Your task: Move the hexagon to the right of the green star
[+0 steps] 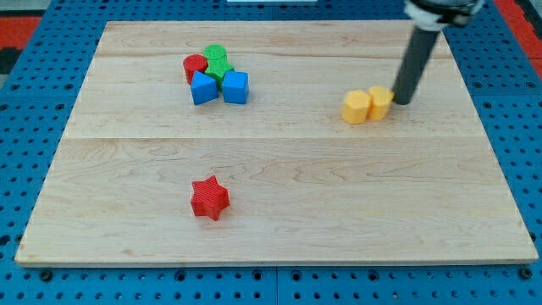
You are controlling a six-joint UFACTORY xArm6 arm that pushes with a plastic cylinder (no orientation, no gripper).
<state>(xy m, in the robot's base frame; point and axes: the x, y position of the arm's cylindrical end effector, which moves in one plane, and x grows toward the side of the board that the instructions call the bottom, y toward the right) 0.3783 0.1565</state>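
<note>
Touching the view's right side of a yellow block (382, 101), my tip (400, 102) is a bare rod with no claw to release or clench; a yellow hexagon (356, 107) sits against that block's left. Well left, near the top of the pale wooden counter (279, 195): green star (218, 62), red block (195, 66), two blue blocks (203, 87) (236, 86), clustered. Red star (209, 197) stands alone lower down; blue pegboard (25, 110) surrounds.

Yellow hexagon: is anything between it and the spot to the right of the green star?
Yes. The blue cube sits against the green star on its lower right, crowding that spot. The board between is otherwise bare. My tip presses the yellow heart, which touches the yellow hexagon on the view's right.
</note>
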